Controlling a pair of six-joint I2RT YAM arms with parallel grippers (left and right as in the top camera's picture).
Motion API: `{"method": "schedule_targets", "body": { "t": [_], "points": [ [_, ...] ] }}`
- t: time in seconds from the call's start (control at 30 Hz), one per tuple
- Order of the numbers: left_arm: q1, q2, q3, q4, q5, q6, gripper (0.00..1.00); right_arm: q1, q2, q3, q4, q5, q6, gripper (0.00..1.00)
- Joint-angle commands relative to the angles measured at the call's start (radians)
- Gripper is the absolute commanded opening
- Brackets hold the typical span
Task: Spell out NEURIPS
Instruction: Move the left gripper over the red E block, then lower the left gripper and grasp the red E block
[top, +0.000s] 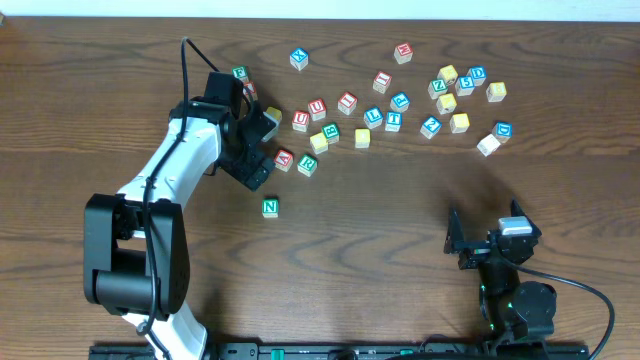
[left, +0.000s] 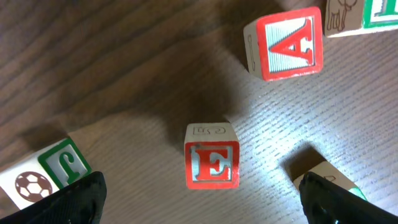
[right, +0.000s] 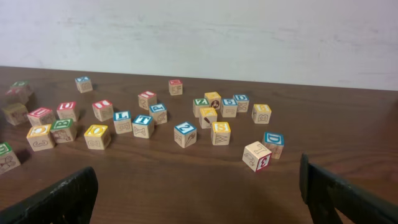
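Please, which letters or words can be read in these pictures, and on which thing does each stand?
"E": lower red-framed wooden cube, left wrist view.
"A": upper red-framed wooden cube.
"J": green-framed wooden cube with a football picture.
"N": lone green-framed wooden cube, overhead view.
"S": yellow-framed wooden cube, right wrist view.
Some other cubes: too small or blurred.

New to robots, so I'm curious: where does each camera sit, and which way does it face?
Overhead: above the table, facing straight down; left arm, right arm show.
Left wrist: on the left arm, facing down at E cube; open left gripper frames it.
Right wrist: low, facing across scattered cubes toward a wall; open right gripper below.
Shared: overhead and left wrist both show A cube.
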Motion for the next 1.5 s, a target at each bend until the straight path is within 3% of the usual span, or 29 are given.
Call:
{"method": "schedule_targets", "body": {
  "t": [0.0, 0.57, 0.73, 0.83, 0.9, 1.37, 1.47],
  "points": [
    [0.005, 0.022, 0.025, 0.007, 0.005, 0.014, 0.98, -0.005, -0.004, -0.001, -0.005, -0.002, 0.007, 0.99],
    [0.004, 0.106, 0.025, 0.045, 0.006, 0.014, 0.99, -0.005, -0.004, -0.001, -0.005, -0.002, 0.007, 0.99],
    [0.004, 0.106, 0.025, 0.045, 0.006, 0.014, 0.88, -0.005, -0.004, -0.001, -0.005, -0.002, 0.007, 0.99],
    [0.004, 0.106, 0.024, 0.045, 0.006, 0.014, 0.73, -0.005, -0.004, -0.001, -0.005, -0.002, 0.007, 0.99],
    [0.004, 0.106, 0.024, 0.045, 0.006, 0.013, 0.68, -0.005, -0.004, -0.001, -0.005, -0.002, 0.007, 0.99],
    [0.004, 0.110, 0.021, 0.041, 0.029, 0.014, 0.62, -0.005, -0.004, -0.001, -0.005, -0.002, 0.007, 0.99],
    [0.004, 0.110, 0.021, 0.039, 0.029, 0.014, 0.54, -0.005, -0.004, -0.001, -0.005, -0.002, 0.007, 0.99]
  ]
}}
